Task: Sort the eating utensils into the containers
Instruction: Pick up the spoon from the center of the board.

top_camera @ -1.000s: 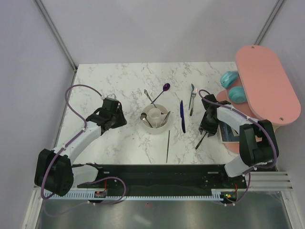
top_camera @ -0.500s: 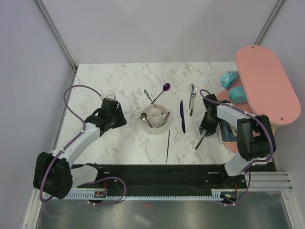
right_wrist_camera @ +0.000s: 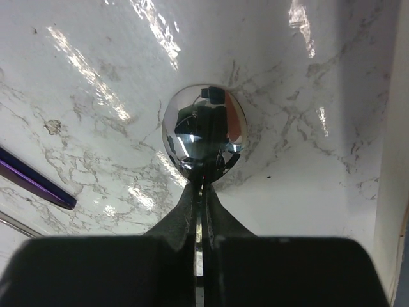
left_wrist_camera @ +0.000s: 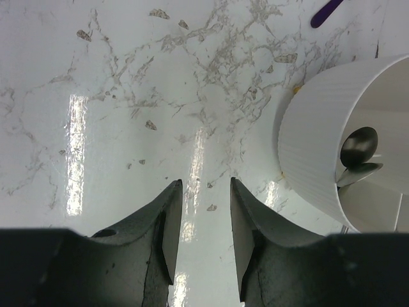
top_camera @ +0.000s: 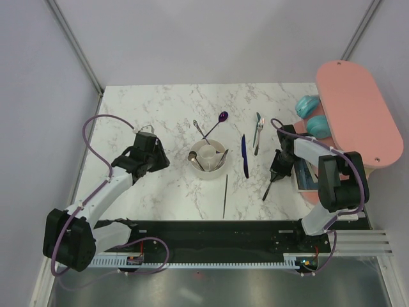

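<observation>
The silver-bowled spoon with a black handle [right_wrist_camera: 203, 134] sits near the right edge of the white marble table [top_camera: 166, 109], directly at the tip of the right gripper [right_wrist_camera: 202, 190]. In the right wrist view the bowl projects just beyond the fingertips. Both fingers [right_wrist_camera: 185, 214] are clenched on the neck of the spoon with no gap between them. In the top view the black handle runs out from under the right gripper toward the near edge. Whether the bowl touches the marble cannot be determined.

The dark blue-handled utensil [top_camera: 244, 157] lies just left of the right gripper, between it and the white round plastic holder [top_camera: 209, 174] at the centre of the table. Silver spoon bowls [left_wrist_camera: 358, 147] rest inside the holder.

The left gripper [left_wrist_camera: 204, 185] is over bare marble on the left side of the holder, apart from its wall. Its fingers are parted by a narrow gap and grasp nothing.

The purple spoon [top_camera: 219, 119] and a thin silver utensil [top_camera: 200, 129] lie beyond the holder, toward the far edge. Two slim utensils lying side by side [top_camera: 257, 133] are toward the far right corner. A thin black stick [top_camera: 225, 195] lies close to the near edge. A large pink oval board [top_camera: 361, 115] overhangs the right edge.
</observation>
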Controlling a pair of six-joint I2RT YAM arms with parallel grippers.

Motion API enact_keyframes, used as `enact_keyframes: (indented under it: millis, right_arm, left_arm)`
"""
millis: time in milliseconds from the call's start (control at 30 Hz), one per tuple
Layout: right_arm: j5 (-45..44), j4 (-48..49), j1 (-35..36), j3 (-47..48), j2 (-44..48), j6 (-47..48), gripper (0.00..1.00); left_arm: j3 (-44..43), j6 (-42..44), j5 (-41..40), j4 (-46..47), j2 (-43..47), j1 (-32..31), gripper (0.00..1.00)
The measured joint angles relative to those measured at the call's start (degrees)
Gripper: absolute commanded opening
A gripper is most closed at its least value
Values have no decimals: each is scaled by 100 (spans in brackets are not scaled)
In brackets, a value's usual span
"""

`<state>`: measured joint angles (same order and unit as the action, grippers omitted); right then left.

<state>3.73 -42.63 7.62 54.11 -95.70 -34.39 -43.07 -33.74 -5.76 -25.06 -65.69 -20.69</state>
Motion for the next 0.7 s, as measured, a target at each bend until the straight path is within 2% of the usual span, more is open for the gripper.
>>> enact_keyframes:
  millis: [367, 700]
  right_arm:
    - [297, 98, 72, 57, -7, 535, 0]
    - [343, 197, 833, 870, -66, 857, 0]
  left_arm:
    - [-223, 2, 55, -37, -249, 0, 42]
    - [-754, 13, 192, -291, -695, 0, 41]
